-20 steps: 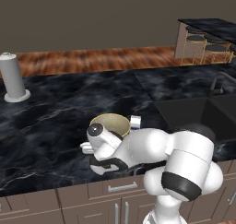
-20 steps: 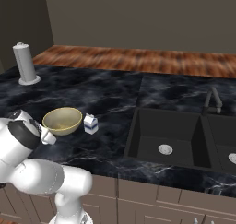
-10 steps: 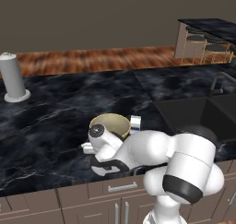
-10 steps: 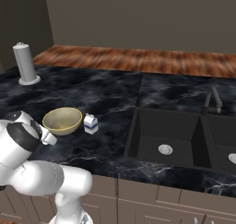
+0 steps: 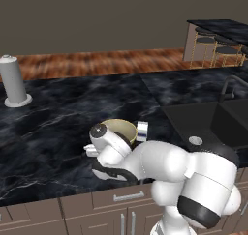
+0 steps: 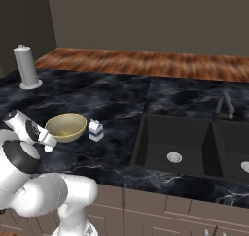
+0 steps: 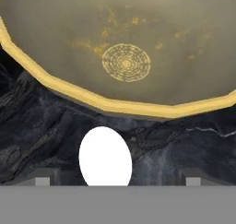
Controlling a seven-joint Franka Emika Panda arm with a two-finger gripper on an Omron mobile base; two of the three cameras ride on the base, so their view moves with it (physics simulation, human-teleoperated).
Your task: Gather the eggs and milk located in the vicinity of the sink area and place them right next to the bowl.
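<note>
Empty bowl (image 7: 124, 48), white egg (image 7: 105, 156) just beside it under released pincer (image 7: 115, 181).

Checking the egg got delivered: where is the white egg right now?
In the hand view the white egg lies on the dark counter just outside the bowl rim, between the open gripper's fingertips.
</note>
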